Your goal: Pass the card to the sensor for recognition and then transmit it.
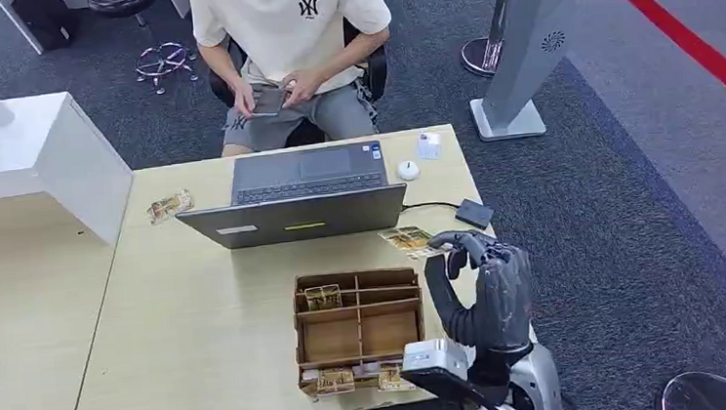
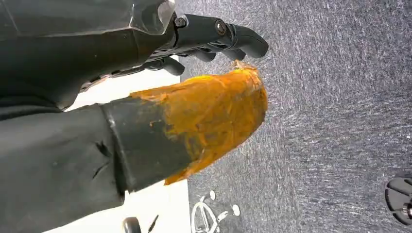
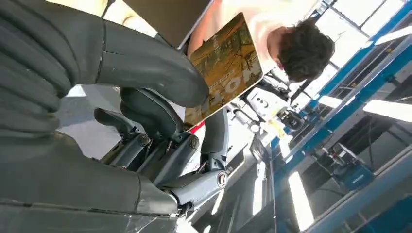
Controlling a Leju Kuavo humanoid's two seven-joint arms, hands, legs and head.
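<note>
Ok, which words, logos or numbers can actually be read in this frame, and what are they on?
"NY" monogram: person's shirt.
Swirl logo, no words: grey stand.
Card in the right hand: pale print, unreadable.
Laptop sticker: too small.
Cards in the box: too small.

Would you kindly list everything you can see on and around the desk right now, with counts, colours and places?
held card: one, yellow-brown print, pinched in the right hand, raised beside the laptop's right corner
laptop: one, grey, open, middle of the desk
card box: one, brown cardboard with compartments, near edge; cards in some compartments
loose card: one, yellowish, left of the laptop
mouse: one, white, right of the laptop
sensor: one, small dark pad with a cable, right desk edge
desk: one, light wood
person: one, cream shirt, seated behind the desk, holding something dark
right hand: dark grey, holds the card
left hand: dark, orange-coated thumb, over grey carpet, holds nothing
</note>
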